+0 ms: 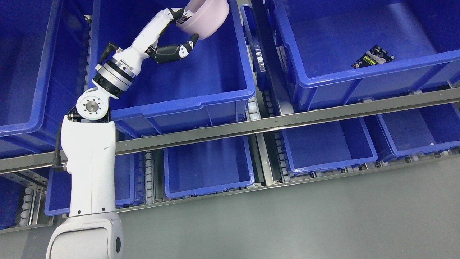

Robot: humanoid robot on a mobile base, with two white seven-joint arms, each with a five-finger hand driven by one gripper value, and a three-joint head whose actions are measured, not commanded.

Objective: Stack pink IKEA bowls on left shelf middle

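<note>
A pink bowl (207,16) is at the top edge of the head view, tilted and cut off by the frame, over the far part of a large blue bin (212,72). My left hand (185,28) is shut on the bowl: upper fingers grip its rim, the black thumb (188,45) presses its underside. The white left arm (91,169) rises from the lower left across the steel shelf rail (251,126). The right arm does not show.
Another big blue bin (359,68) on the right holds a small black circuit board (373,57). A third bin (21,79) stands at the left. Smaller blue bins (208,165) sit on the lower shelf on roller tracks. Grey floor (305,223) lies below.
</note>
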